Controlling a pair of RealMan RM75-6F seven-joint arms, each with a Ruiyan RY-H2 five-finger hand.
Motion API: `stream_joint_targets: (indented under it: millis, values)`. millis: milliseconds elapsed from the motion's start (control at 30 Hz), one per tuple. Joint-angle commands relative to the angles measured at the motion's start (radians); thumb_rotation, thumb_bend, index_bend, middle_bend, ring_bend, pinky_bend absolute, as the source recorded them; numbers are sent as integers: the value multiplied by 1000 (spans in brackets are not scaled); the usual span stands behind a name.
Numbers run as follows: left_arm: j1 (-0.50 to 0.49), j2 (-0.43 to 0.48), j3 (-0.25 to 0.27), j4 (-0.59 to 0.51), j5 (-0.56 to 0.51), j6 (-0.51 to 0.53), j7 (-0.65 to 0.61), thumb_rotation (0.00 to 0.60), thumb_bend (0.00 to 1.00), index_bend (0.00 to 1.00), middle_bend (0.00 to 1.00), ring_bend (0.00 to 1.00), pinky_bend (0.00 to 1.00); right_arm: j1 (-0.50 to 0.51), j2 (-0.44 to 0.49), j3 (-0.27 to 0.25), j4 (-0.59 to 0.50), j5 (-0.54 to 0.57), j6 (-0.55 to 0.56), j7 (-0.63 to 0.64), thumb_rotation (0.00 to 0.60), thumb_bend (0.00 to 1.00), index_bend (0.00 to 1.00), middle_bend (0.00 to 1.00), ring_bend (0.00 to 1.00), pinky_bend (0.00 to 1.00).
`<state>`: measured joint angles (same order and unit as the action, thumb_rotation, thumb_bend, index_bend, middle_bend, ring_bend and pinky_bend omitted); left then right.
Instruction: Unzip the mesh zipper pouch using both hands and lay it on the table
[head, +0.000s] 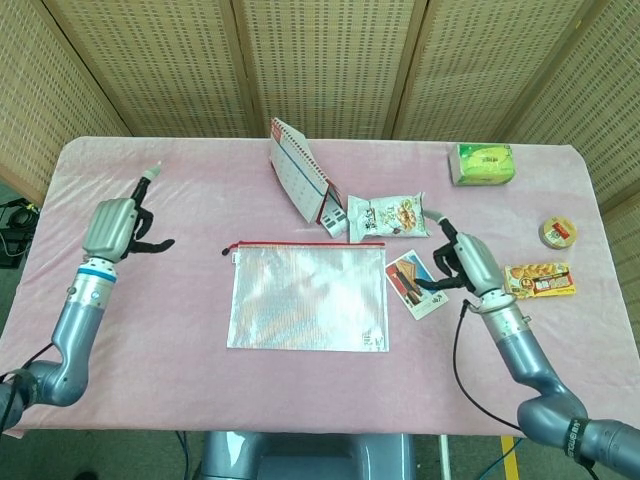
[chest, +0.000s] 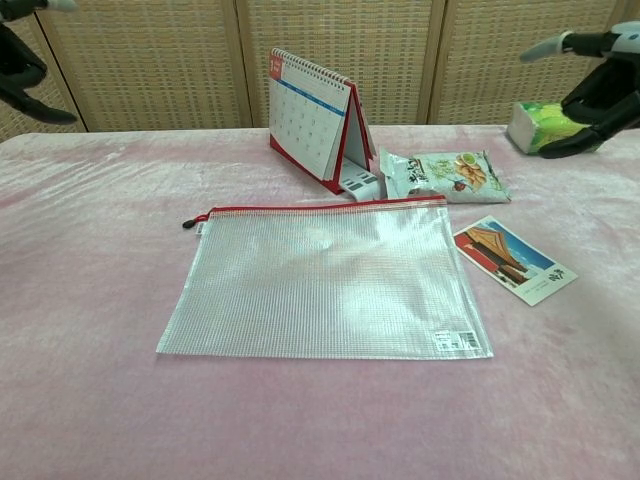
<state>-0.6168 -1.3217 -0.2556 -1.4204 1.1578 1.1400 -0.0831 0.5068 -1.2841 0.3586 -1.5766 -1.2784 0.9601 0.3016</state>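
Though flat, pouch (head: 308, 297) well apart btw hands.

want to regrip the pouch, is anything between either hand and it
One thing is. The mesh pouch lies flat on the table; the left hand and right hand hang open to either side. Only a postcard lies flat between the right hand and the pouch.

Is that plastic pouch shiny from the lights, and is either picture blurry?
Head view: the mesh pouch shows a pale sheen across its middle, everything sharp. Chest view: the sheen is fainter and the pouch's grid reads clearly; both hands are cut off at the frame edges.
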Motion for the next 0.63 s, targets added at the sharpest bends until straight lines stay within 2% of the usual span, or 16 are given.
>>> stream_joint_targets:
  millis: [33, 67, 133, 167, 367, 633]
  values:
    - [140, 103, 76, -151, 39, 131, 79, 600, 0, 0, 127, 171, 357, -111, 47, -148, 90, -232, 260, -301, 600, 0, 180, 455, 522, 574]
    - [164, 121, 89, -177, 46, 159, 98, 600, 0, 0, 16, 36, 175, -128, 64, -162, 79, -232, 274, -338, 600, 0, 154, 267, 309, 317]
    - [212, 150, 118, -224, 68, 216, 132, 600, 0, 0, 0, 0, 12, -167, 90, -182, 55, -231, 319, -406, 600, 0, 105, 53, 56, 50]
    - [224, 156, 125, -236, 75, 229, 138, 600, 0, 0, 0, 0, 0, -176, 95, -188, 48, -233, 333, -419, 600, 0, 86, 6, 4, 3]
    - [326, 185, 186, -294, 129, 338, 162, 600, 0, 0, 0, 0, 0, -266, 109, -236, 41, -262, 459, -463, 600, 0, 51, 0, 0, 0]
    - [449, 188, 291, -297, 247, 443, 188, 600, 0, 0, 0, 0, 0, -382, 117, -292, 47, -277, 595, -413, 600, 0, 38, 0, 0, 0]
